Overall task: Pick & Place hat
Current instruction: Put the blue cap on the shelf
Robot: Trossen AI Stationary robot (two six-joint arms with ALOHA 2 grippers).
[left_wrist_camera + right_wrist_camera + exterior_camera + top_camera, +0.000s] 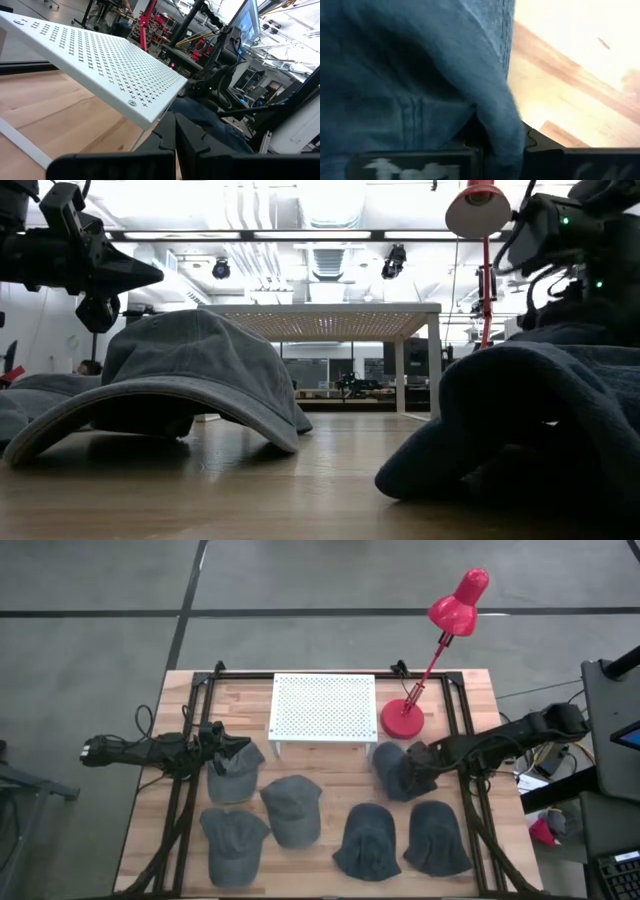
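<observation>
Several grey-blue denim caps lie on the wooden table. My left gripper (240,747) (175,132) is shut and empty. It hovers level over the far edge of the left-most far cap (235,775) and shows in the low view as the left gripper (140,277), above the caps. My right gripper (418,755) (497,142) is shut on a bunched cap (395,772) near the lamp base. The white perforated stand (322,707) stands at the table's far middle. My right gripper pinches a raised fold of the cap's denim (495,120) between its two fingers (532,142). It comes from the table's right side, slanting down. The cap is bunched up at the fingers, and its left part (388,780) looks to lie on the table.
A red desk lamp (405,718) stands right of the stand, close to the right gripper. Other caps lie along the near half of the table (292,808) (232,840) (368,840) (437,837). Black frame rails (190,730) run along both table sides.
</observation>
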